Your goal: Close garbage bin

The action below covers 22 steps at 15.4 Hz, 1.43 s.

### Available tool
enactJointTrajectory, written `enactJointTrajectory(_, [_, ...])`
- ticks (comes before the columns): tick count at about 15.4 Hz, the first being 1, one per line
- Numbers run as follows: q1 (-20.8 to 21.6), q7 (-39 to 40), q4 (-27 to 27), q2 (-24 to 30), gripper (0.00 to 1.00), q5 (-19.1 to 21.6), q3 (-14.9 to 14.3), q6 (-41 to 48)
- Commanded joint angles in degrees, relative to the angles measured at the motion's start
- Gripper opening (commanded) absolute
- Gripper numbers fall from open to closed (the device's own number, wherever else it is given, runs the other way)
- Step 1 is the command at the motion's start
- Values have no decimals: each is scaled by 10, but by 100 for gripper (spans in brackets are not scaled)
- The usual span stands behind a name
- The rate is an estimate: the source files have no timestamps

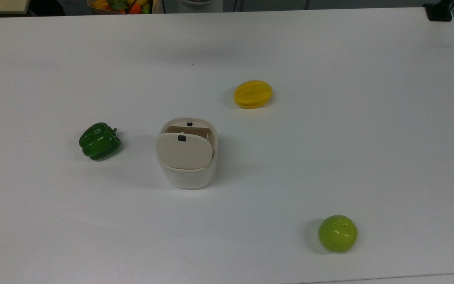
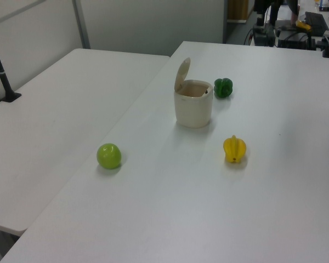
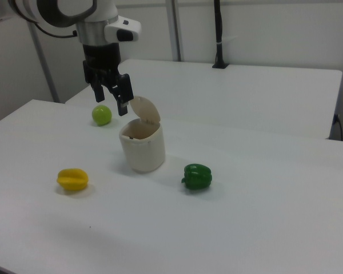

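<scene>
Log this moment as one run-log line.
task: close garbage bin | lid: up, bin open | gripper: open, holding nothing, high in the air, well away from lid | status: not yet closed

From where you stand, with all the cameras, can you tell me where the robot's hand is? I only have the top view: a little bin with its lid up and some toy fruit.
Observer: In the right view, the gripper hangs above the table, up at the right view's left of the raised lid.
Operator: Is it holding anything?
Observer: No. Its fingers are open, with nothing between them.
Operator: Is it touching the garbage bin?
Observer: It doesn't appear to be; the fingertips only look close to the lid in the right view, but are high up and well away from it.
</scene>
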<state>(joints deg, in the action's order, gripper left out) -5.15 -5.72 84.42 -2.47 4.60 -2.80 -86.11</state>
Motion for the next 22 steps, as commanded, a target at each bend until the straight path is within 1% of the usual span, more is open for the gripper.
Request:
enactJointTrajectory(1, [1,9,3,9,100,-12,0,11])
enactJointTrajectory(12, [0,11,2,6,100,-4,-1,6])
enactJointTrajectory(15, [0,33,2,5,100,0,-2,4])
enactJointTrajectory(18, [-5,41,2,4,100,19,-2,3])
enactJointTrajectory(22, [-5,53,2,3,100,26,-2,2])
